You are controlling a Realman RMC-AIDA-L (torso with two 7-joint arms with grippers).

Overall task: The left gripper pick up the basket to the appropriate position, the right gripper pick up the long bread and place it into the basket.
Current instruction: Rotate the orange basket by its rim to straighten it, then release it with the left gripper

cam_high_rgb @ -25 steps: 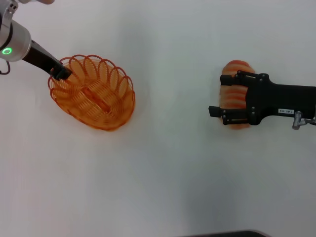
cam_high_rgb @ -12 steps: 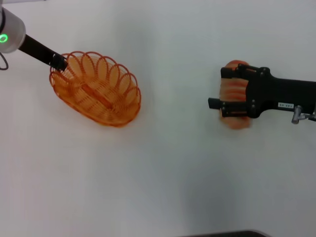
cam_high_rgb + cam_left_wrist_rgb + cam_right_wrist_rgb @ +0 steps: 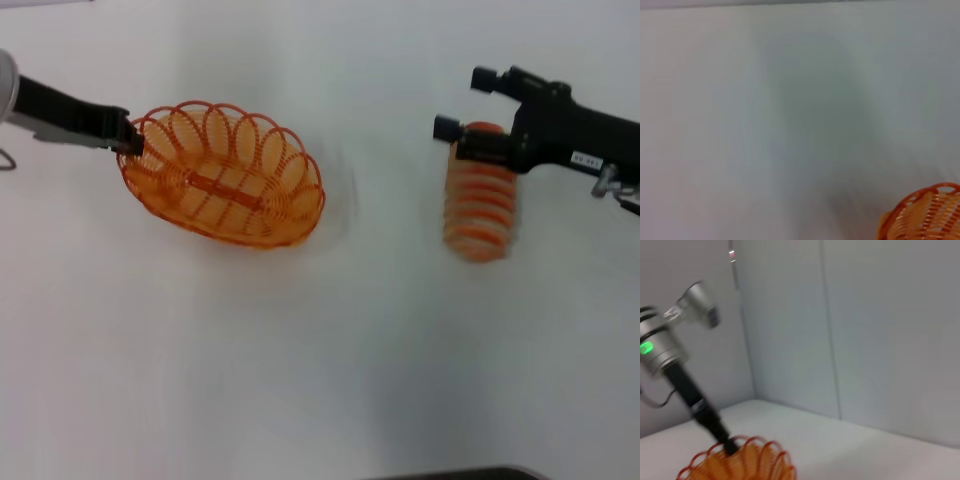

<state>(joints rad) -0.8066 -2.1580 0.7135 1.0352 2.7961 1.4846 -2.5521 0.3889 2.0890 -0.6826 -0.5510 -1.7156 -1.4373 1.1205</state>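
While reaching in from upper left, left gripper (image 3: 128, 137) pinching basket (image 3: 225, 175) rim; right gripper (image 3: 468, 98) upper right, open over long bread (image 3: 481, 200) top.

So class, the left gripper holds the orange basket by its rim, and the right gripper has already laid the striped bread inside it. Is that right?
Not quite. In the head view the long bread is still on the table, well apart from the basket, which has nothing in it. The left gripper does hold its rim.

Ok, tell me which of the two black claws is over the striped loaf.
The right gripper, the black claw with the small white label, is open over the orange-and-cream striped long bread, at its top end. The unlabelled left gripper clamps the orange wire basket rim.
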